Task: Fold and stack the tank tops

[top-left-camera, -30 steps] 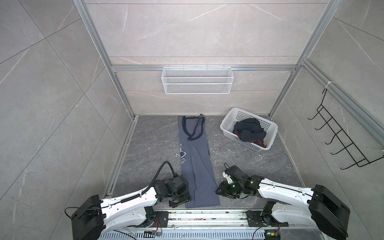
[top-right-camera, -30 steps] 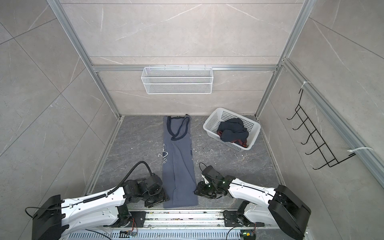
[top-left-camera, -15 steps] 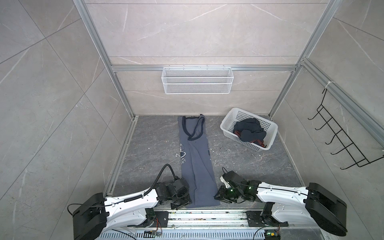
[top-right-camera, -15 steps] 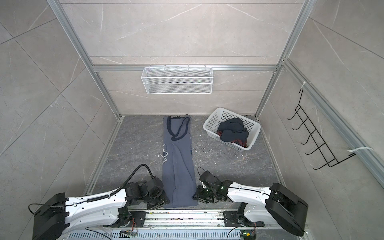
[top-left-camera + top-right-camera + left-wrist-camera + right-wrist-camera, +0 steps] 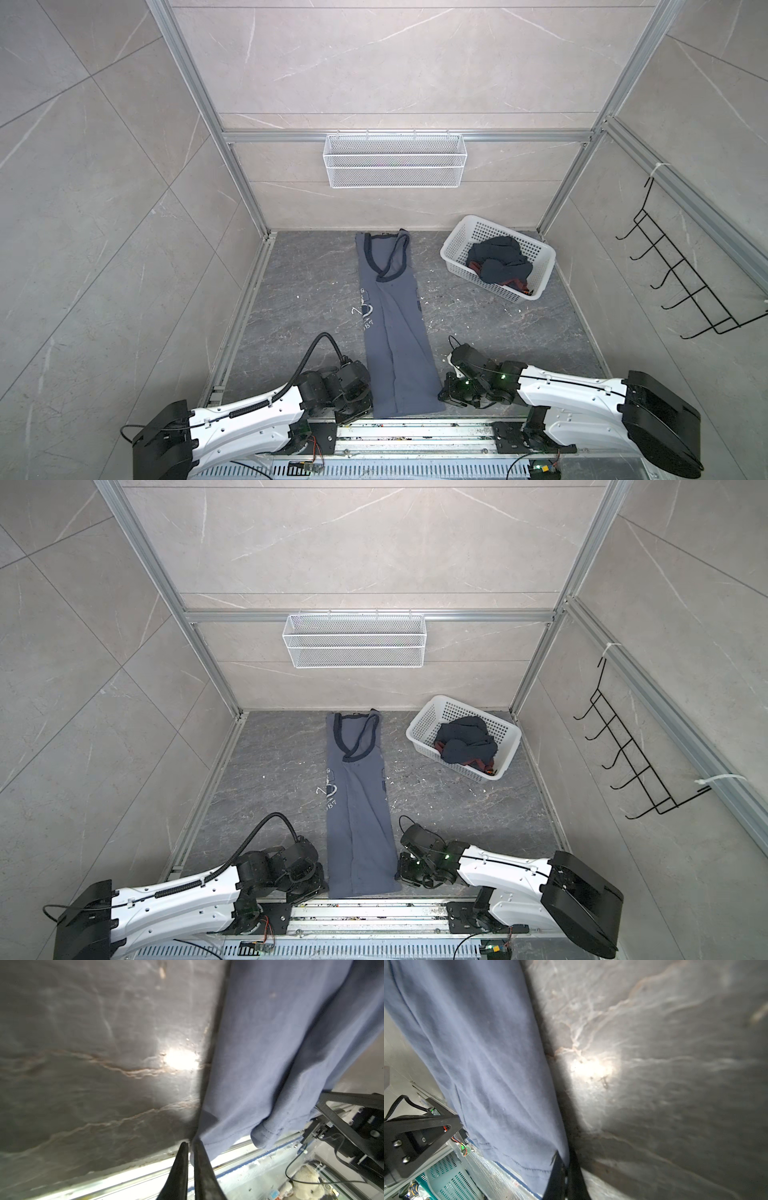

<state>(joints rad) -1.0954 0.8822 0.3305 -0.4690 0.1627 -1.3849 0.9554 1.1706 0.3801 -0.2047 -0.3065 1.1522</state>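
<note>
Slate-blue tank top flat on the grey floor, mid-scene, a narrow strip. Runs near to far: straps at the far end, hem at the near edge. Left gripper pinched tight on the near-left hem corner, right gripper clamped on the near-right. Far right, dark navy tank top bunched inside white basket.

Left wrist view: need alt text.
The left gripper pinches the hem corner of a slate-blue tank top lying on a dark grey veined table. A bright glare spot sits beside the cloth's edge.
</note>
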